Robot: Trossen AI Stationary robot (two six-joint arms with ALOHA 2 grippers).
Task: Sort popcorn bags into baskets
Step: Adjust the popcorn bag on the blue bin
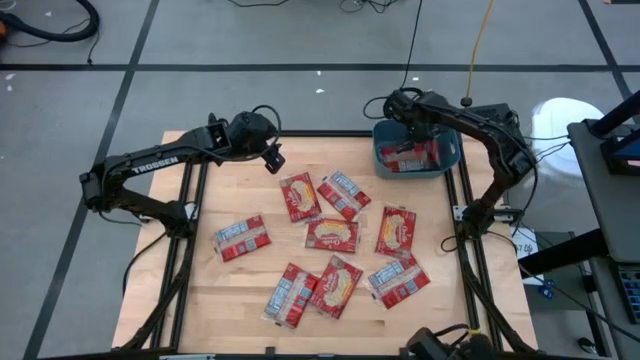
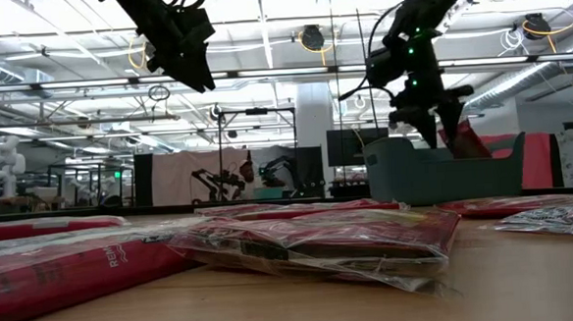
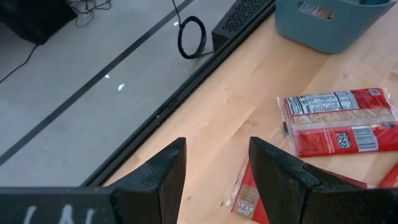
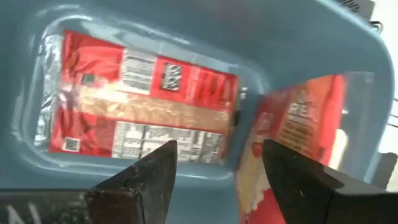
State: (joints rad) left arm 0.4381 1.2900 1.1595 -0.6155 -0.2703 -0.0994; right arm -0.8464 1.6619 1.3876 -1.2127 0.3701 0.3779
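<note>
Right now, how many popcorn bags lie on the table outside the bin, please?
8 popcorn bags: one left, two farthest, two central, three nearest. Overlaps might hide more.

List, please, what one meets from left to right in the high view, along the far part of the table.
Left gripper, empty and open, then right gripper, open above the bin, which holds popcorn bags.

left claw (image 3: 214, 171) gapes empty above popcorn bags (image 3: 339, 121), away from basket (image 3: 329, 28).
</note>
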